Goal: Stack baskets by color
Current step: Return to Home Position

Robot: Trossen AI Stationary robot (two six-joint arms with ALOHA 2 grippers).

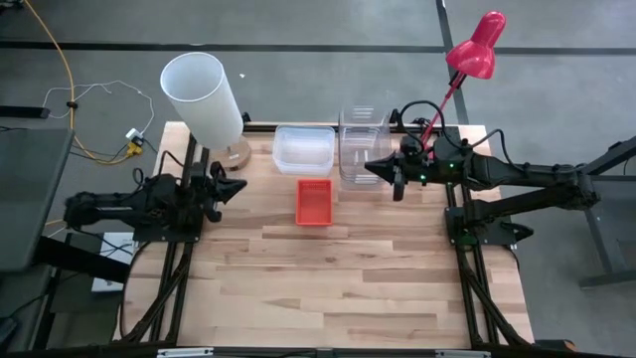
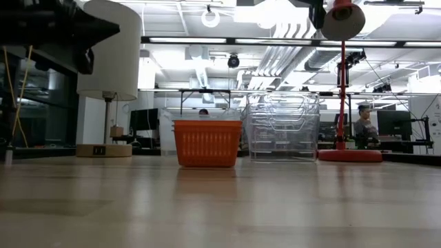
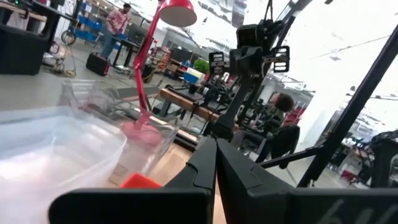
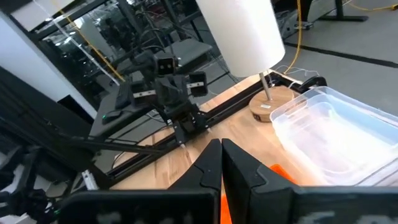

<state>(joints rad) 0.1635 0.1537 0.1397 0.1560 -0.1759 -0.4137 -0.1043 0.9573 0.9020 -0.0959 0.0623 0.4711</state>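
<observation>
1. The left arm is folded at the left edge of the counter (image 1: 328, 288). The left gripper (image 1: 238, 187) points toward the middle and sits just in front of the base of the white lamp shade (image 1: 204, 94).
2. In the left wrist view, the left gripper (image 3: 216, 146) has its jaws pressed together with nothing between them.
3. The right arm reaches in level from the right side along the back of the counter. The right gripper (image 1: 372, 169) points left, and its tip lies over the right edge of the tall clear bins (image 1: 360, 139). It does not touch them.
4. In the right wrist view, the right gripper (image 4: 221, 148) shows its jaws drawn to a hairline gap, holding nothing.
5. The orange basket (image 1: 314, 201) stands near the middle of the counter, in front of the other bins and apart from both grippers. It is small, rectangular and bright orange with ribbed walls. The low view shows the orange basket (image 2: 207, 143) with a thick rim, and how many are nested cannot be told.
6. The shallow clear bins (image 1: 304, 149) sit at the back, just behind the orange basket. They are cloudy and have rounded corners.
7. The tall clear bins stand just to the right of the shallow ones. In the low view the tall clear bins (image 2: 284, 127) show several rims, one above another.
8. A red desk lamp (image 1: 475, 45) rises at the back right corner.
</observation>
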